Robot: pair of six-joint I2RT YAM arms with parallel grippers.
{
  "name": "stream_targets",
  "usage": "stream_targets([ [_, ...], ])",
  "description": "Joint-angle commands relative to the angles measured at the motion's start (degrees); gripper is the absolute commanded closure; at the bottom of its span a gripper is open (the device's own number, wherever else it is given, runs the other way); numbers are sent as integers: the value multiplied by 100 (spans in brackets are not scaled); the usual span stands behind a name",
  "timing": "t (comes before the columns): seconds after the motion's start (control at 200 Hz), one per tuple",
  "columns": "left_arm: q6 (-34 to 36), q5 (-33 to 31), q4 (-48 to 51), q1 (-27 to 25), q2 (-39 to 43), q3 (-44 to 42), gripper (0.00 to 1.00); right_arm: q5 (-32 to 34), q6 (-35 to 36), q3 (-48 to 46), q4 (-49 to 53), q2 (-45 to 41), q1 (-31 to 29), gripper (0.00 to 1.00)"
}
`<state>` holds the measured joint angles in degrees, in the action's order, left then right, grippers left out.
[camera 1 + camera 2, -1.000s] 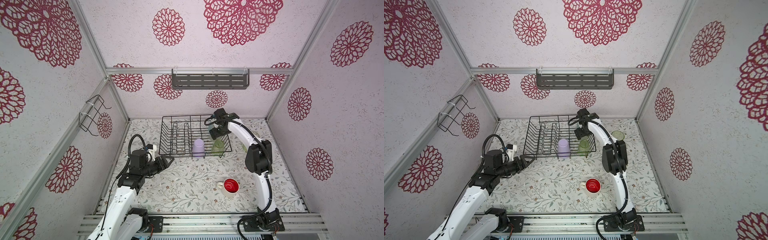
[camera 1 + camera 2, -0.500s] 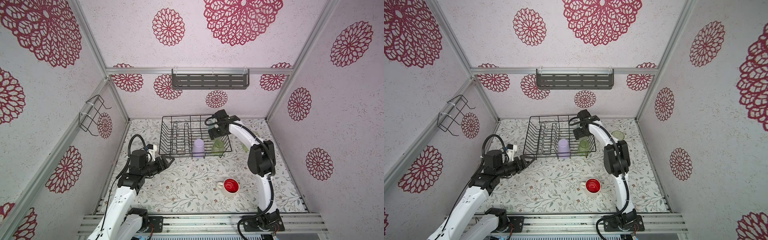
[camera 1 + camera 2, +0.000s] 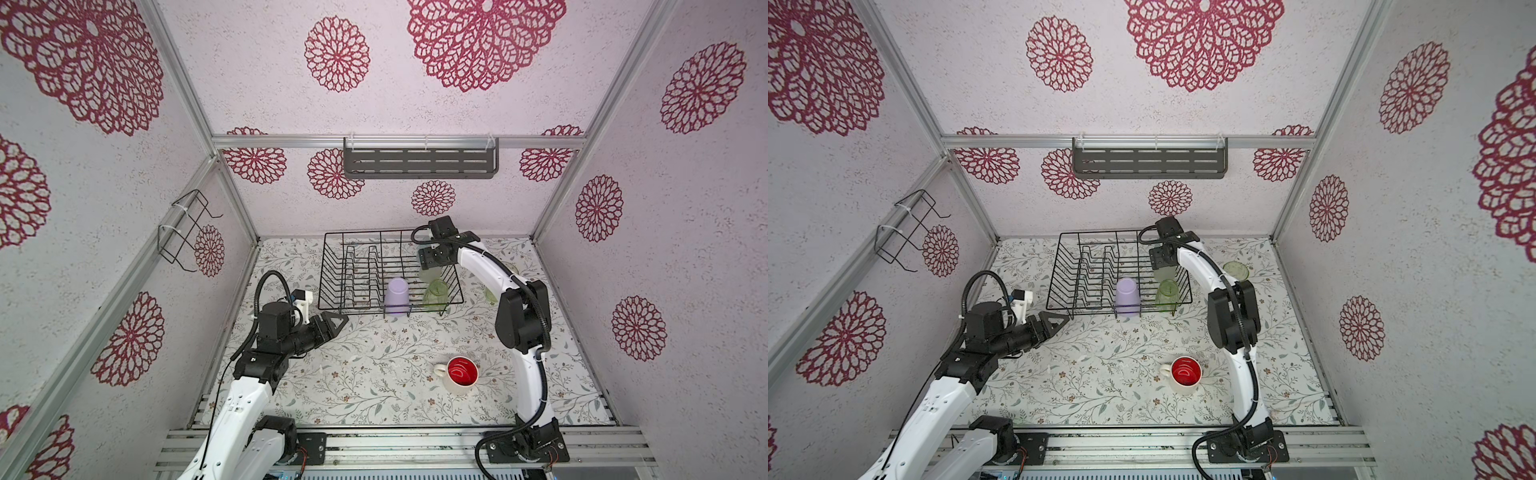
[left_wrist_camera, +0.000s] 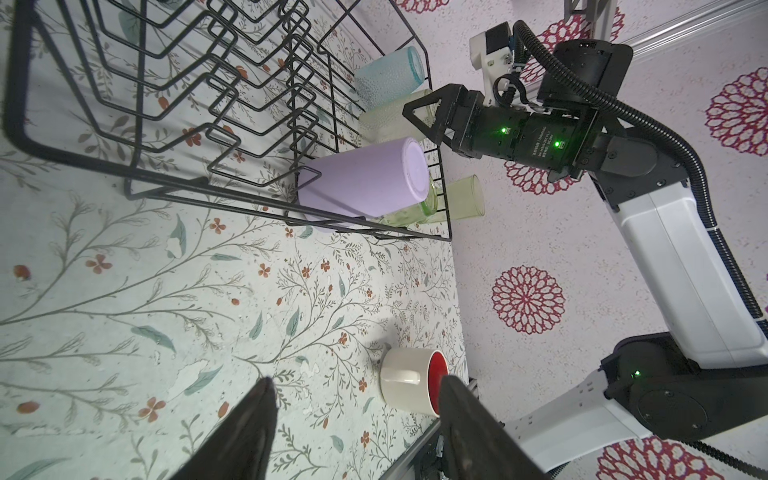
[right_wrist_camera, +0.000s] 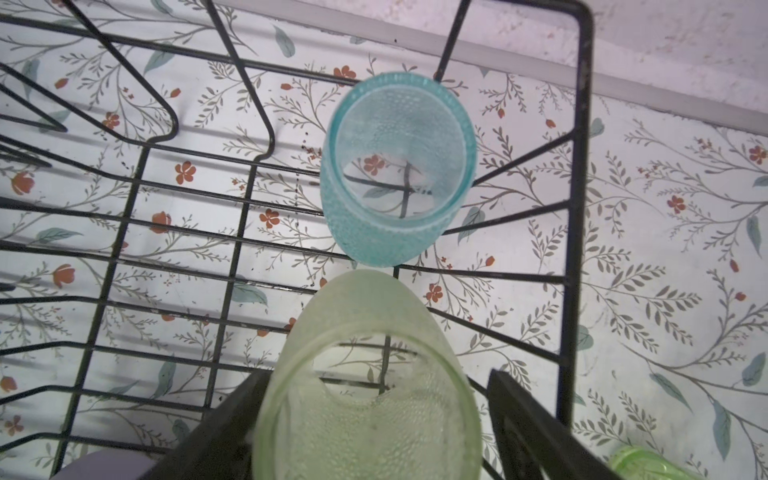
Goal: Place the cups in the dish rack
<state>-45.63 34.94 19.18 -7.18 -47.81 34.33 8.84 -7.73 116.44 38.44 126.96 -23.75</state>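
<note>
The black wire dish rack [image 3: 322, 270] stands at the back of the table. In it are an upturned lilac tumbler [image 3: 397, 296], a clear-green glass [image 3: 436, 293], a light-blue cup [image 5: 399, 166] and a frosted pale-green tumbler [image 5: 365, 365]. My right gripper [image 5: 376, 374] hangs open over the rack's back right part. The frosted tumbler stands between its fingers, with a gap at one finger [image 5: 523, 419]. A second clear-green glass [image 3: 1235, 271] stands on the table right of the rack. The cream mug [image 3: 459, 374] with a red inside sits near the front. My left gripper [image 4: 359, 390] is open and empty, left of the rack's front corner.
A grey slotted shelf [image 3: 419, 162] hangs on the back wall and a small wire holder [image 3: 187, 232] on the left wall. The right arm's elbow [image 3: 521, 320] stands to the right of the rack and the mug. Floral table surface [image 3: 374, 357] lies between the two arms.
The right arm's elbow has shifted slightly to the right while its gripper stays over the rack's back right part. The left arm and the cups have not moved.
</note>
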Motion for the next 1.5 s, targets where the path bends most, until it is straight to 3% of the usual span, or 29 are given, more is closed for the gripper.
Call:
stream_targets([
  [0.0, 58, -66, -25, 37, 10, -49, 34, 136, -146, 40, -35, -225, 37, 20],
  [0.415, -31, 8, -125, 32, -70, -57, 35, 57, -89, -491, -199, -637, 37, 34],
  [0.811, -61, 13, -134, 32, -53, -27, 34, -5, -87, -614, -181, -786, 37, 31],
  [1.496, -107, 22, -160, 32, -44, -44, 34, -118, -36, -157, 194, -743, 34, 38],
])
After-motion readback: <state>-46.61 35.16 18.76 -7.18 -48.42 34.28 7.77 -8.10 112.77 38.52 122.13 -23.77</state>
